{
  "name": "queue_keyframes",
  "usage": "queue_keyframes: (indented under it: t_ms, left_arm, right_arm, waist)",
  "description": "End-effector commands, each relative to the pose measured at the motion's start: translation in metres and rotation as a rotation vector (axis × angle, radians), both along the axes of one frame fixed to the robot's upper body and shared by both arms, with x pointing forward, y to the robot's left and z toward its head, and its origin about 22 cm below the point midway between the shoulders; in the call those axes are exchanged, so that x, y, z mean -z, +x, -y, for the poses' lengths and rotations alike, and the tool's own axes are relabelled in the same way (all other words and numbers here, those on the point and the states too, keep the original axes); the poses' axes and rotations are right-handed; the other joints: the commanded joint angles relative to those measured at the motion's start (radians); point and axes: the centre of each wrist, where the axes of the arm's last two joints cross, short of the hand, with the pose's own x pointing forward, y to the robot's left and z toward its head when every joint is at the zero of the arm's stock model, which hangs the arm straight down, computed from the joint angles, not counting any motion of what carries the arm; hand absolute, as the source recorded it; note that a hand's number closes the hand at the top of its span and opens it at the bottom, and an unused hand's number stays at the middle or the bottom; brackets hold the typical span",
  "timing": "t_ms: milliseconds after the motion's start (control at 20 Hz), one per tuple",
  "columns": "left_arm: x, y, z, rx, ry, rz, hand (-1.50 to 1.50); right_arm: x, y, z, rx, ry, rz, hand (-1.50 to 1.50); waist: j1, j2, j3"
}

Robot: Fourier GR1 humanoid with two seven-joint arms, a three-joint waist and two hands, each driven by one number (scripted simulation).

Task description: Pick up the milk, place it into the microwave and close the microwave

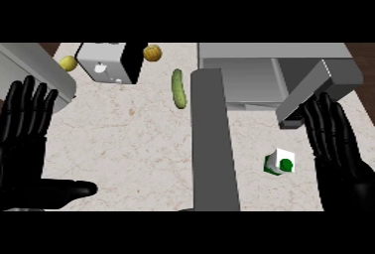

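Two hands are spread flat with straight fingers: the left hand (26,134) rests at the left edge, and the right hand (336,144) is just beside the milk (279,162), which stands on the counter (124,144) near the open microwave (271,74). The right hand should move left and curl round the carton's sides.

No words, brand names or numbers are showing legibly anywhere. The milk carton (280,162), standing on the table (132,144), is carrying only a plain green round mark and a green band at its base on white faces, with no lettering to read. The toaster (110,62) is showing a small white round mark on its side, without any text.
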Motion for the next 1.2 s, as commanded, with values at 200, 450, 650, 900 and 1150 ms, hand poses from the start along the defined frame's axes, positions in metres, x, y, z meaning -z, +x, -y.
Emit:
queue_keyframes:
  t_ms: [200, 450, 650, 900, 1150]
  left_arm:
    - [0.007, -0.014, -0.027, -0.021, -0.031, -0.049, -1.50]
    - [0.001, -0.058, -0.040, -0.001, -0.019, -0.053, -1.50]
    - [0.004, -0.057, -0.049, -0.009, -0.032, -0.050, -1.50]
    - [-0.002, -0.068, -0.060, -0.010, -0.038, -0.041, -1.50]
    - [-0.008, -0.081, -0.062, -0.005, -0.042, -0.046, -1.50]
  right_arm:
    - [-0.008, -0.048, -0.008, 0.019, -0.025, -0.055, -1.50]
    - [-0.012, -0.060, -0.007, 0.111, -0.041, -0.079, -1.50]
    - [-0.002, -0.050, -0.010, 0.136, -0.045, -0.116, -1.50]
    - [0.032, -0.037, -0.007, 0.135, -0.042, -0.183, -1.50]
    - [0.064, -0.035, 0.026, 0.173, -0.058, -0.180, -1.50]
  waist:
    - [-0.003, -0.001, -0.001]
    - [0.002, -0.002, -0.001]
    - [0.001, 0.000, -0.001]
    - [0.003, 0.000, -0.001]
    - [0.003, 0.000, -0.001]
